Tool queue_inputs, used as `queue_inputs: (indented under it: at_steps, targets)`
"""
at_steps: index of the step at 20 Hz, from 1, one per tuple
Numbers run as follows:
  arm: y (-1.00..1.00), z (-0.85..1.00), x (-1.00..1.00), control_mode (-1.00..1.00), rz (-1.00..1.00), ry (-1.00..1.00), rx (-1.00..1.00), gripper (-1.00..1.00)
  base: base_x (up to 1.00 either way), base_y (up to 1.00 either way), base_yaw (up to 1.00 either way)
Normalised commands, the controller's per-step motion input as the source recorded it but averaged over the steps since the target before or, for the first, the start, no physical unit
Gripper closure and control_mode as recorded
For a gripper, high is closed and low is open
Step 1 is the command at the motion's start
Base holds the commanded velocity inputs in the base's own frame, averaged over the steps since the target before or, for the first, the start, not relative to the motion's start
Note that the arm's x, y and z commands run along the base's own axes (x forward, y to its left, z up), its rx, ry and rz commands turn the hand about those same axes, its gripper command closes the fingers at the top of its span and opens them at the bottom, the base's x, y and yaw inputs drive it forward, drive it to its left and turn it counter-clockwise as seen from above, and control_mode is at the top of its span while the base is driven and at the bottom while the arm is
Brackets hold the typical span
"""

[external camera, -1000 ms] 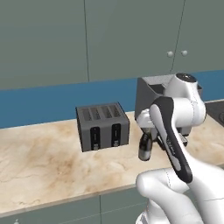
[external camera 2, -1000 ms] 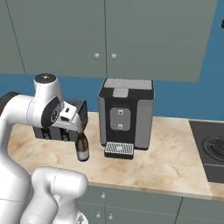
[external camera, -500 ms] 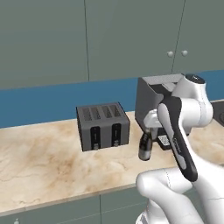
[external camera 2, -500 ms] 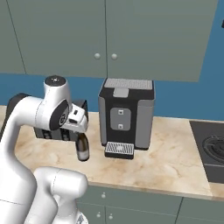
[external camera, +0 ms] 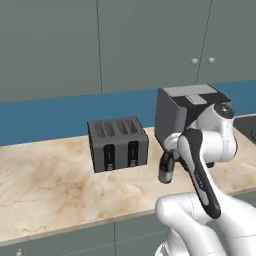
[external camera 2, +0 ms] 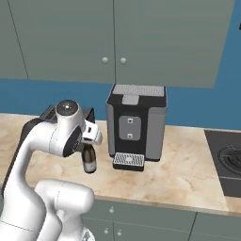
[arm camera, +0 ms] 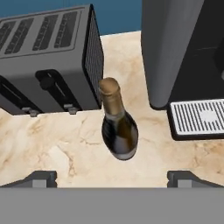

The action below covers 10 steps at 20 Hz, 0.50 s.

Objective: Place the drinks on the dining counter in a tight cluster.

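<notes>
Marble worktop [arm camera: 175,162] holds a dark bottle [arm camera: 118,127] upright between toaster [arm camera: 48,61] and coffee machine [arm camera: 183,52], the gripper [arm camera: 111,177] hovering above, jaws wide, likely lining up a grasp.

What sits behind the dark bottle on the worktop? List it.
Behind the dark bottle stand the toaster and the coffee machine, with blue wall beyond. The worktop strip directly behind the bottle is covered by it.
</notes>
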Motion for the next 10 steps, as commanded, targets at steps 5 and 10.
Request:
queue_inputs:
  at_steps: [5, 10]
  targets:
    - [-0.04, -0.02, 0.78, -1.0, 0.0, 0.0, 0.0, -1.0, 0.0, 0.0, 0.0]
    - [0.0, 0.0, 0.23, -1.0, 0.0, 0.14, -0.05, -1.0, 0.0, 0.0, 0.0]
